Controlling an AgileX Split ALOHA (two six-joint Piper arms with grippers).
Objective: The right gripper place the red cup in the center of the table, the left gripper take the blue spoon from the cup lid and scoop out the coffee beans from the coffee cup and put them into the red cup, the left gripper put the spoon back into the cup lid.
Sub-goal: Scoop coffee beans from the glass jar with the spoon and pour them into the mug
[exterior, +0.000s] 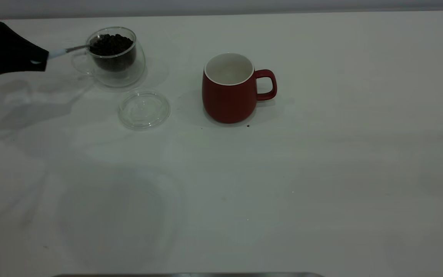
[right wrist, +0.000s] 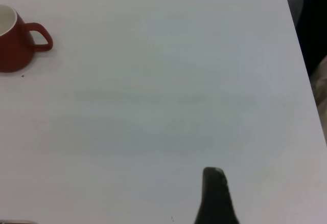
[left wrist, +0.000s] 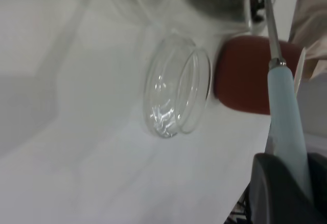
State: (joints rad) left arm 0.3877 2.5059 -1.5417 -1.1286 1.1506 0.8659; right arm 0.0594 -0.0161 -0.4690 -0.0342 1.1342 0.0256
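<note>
My left gripper (exterior: 44, 59) is at the far left, shut on the pale handle of the blue spoon (exterior: 58, 53). The spoon's metal bowl reaches over the rim into the coffee beans (exterior: 110, 44) in the clear coffee cup (exterior: 129, 75). The empty cup lid (exterior: 144, 109) lies just in front of that cup. The red cup (exterior: 229, 98) stands upright near the middle of the table (exterior: 321, 173), handle to the right, inside white. In the left wrist view the gripper (left wrist: 291, 193) holds the spoon (left wrist: 286, 111) to the right of the lid (left wrist: 176, 93). My right gripper (right wrist: 214, 188) is away from the red cup (right wrist: 13, 45), empty.
One stray bean (exterior: 248, 125) lies on the table at the red cup's front right foot. A dark metal edge (exterior: 187, 274) runs along the near side of the table. The table's right edge (right wrist: 301, 81) shows in the right wrist view.
</note>
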